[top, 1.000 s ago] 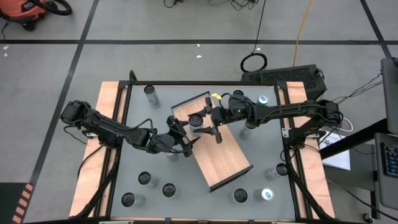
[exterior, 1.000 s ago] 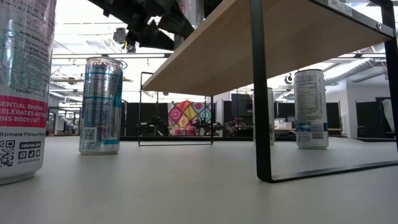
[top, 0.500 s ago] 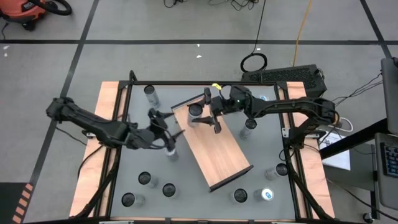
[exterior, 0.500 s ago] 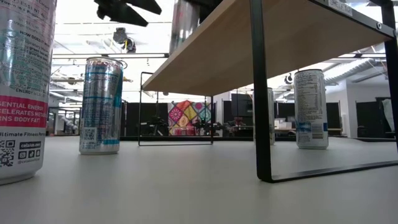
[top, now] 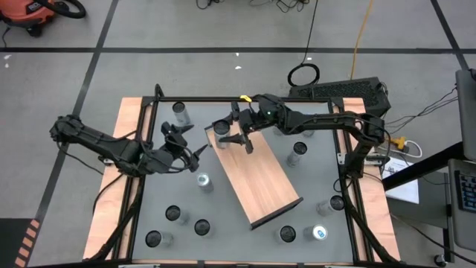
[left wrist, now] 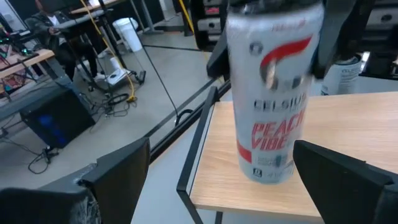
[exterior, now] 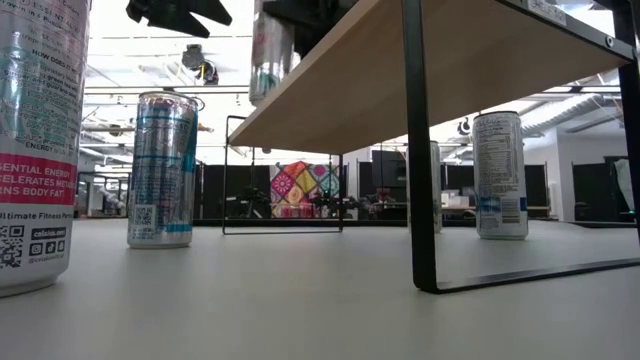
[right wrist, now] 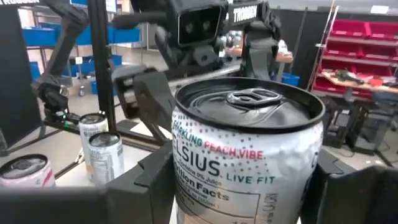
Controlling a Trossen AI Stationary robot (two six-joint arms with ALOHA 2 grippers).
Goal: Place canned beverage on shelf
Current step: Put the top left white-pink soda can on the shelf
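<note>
A silver "Peach Vibe" can (top: 222,128) stands upright over the far left corner of the light wooden shelf (top: 264,182), with my right gripper (top: 227,132) shut on it. The left wrist view shows the can (left wrist: 273,106) with its bottom at the board's corner (left wrist: 214,186). Whether it rests there or hangs just above, I cannot tell. My left gripper (top: 187,141) is open, left of the shelf and above the table. It points at the can and touches nothing. My right gripper pinches the upper part of the can's side wall (right wrist: 184,186) between its two fingers (right wrist: 146,183), one on each side. The fingers come level from the table's right. The can is upright with its tab end up, over the shelf's far left corner.
Several other cans stand on the grey table around the shelf, among them one (top: 202,181) just near of my left gripper, one at the far left (top: 181,113) and one right of the shelf (top: 297,152). The shelf's black leg (exterior: 418,150) stands ahead in the low view.
My right gripper has carried the can along the shelf toward its far left corner, and the can has stayed upright. My left gripper has drawn back toward the table's left edge and risen, uncovering a can that stands on the table beside the shelf.
</note>
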